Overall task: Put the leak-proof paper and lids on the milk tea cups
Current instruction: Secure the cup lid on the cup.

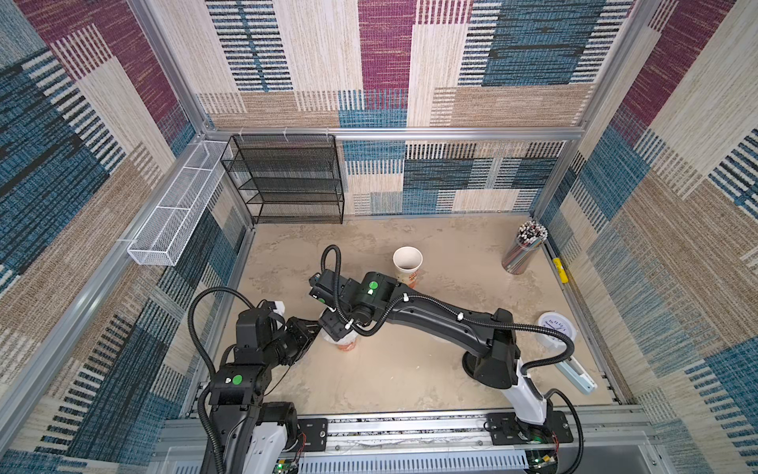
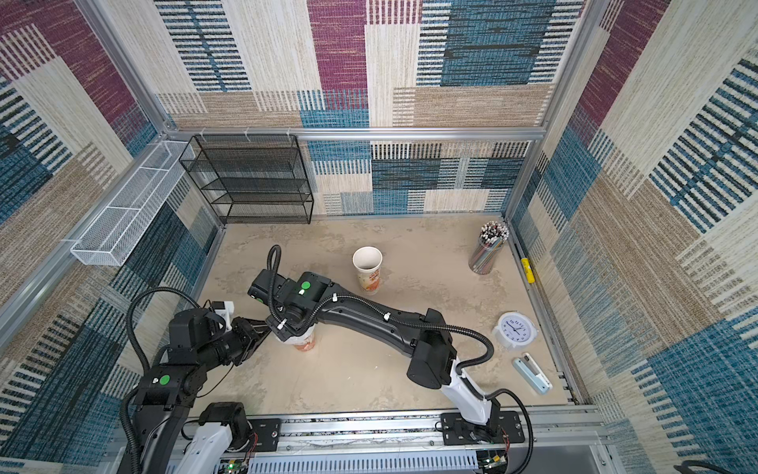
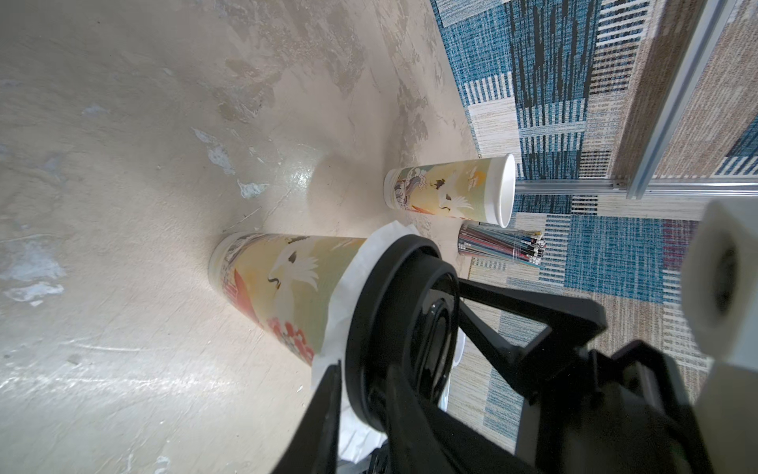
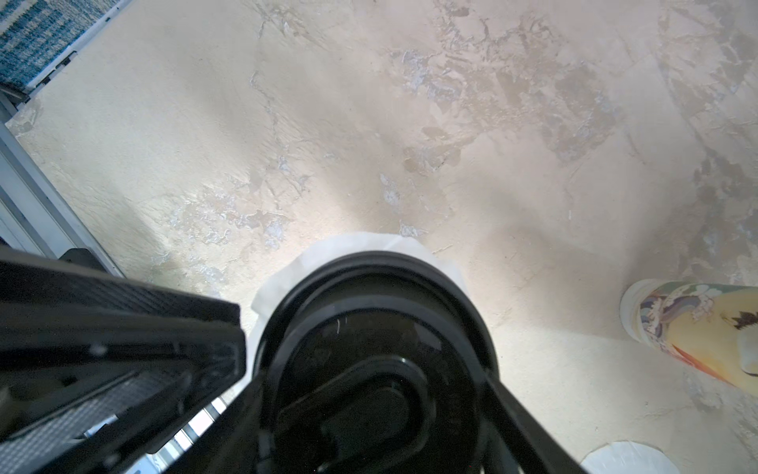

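The near milk tea cup stands upright at the table's front left, also seen in a top view. A sheet of leak-proof paper drapes over its mouth, with a black lid on top. My right gripper comes down from above, its jaws wide and closed on the lid. My left gripper is beside the rim, with its jaws slightly apart astride the lid's edge and the paper's hem. The far milk tea cup stands uncovered. Another sheet of leak-proof paper lies on the table.
A clear holder of striped straws stands at the back right. A white clock and a pale blue device lie at the right edge. A black mesh rack and a white mesh basket line the back left.
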`<state>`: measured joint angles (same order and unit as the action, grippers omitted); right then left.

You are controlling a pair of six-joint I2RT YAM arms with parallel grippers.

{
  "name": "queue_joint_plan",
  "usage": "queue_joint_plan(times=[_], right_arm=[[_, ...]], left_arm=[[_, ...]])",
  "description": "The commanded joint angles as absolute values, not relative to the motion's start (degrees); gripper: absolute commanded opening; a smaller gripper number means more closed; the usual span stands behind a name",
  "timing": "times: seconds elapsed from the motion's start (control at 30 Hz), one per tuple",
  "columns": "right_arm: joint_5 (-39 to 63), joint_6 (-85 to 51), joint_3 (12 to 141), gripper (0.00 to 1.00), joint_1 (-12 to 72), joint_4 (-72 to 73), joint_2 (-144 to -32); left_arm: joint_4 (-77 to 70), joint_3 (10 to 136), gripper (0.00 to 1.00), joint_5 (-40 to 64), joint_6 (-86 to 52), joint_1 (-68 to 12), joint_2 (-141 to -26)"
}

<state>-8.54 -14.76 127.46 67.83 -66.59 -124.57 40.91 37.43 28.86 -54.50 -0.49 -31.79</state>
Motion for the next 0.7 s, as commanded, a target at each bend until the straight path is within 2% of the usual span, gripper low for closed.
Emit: queue_joint_plan(times=[0.0, 0.27, 0.47, 0.67], right_arm=[[-4.7, -14.6, 125.6, 0.74, 67.9, -74.5, -125.7], [-4.0, -14.7, 122.9, 0.74, 67.9, -73.4, -124.5], [-3.5, -15.0, 121.1, 0.73, 68.0, -72.6, -123.6], [-3.4, -15.0, 119.6, 0.73, 67.9, -72.2, -123.0]], left_arm=[[38.3, 36.5, 0.27, 29.9, -55.3, -0.5, -31.9], [37.1, 35.0, 0.28, 31.0, -55.2, -0.5, -32.6], [38.3, 33.4, 0.19, 30.7, -55.8, -0.4, -32.8], [39.8, 32.8, 0.17, 30.3, -55.2, -0.5, -33.1]])
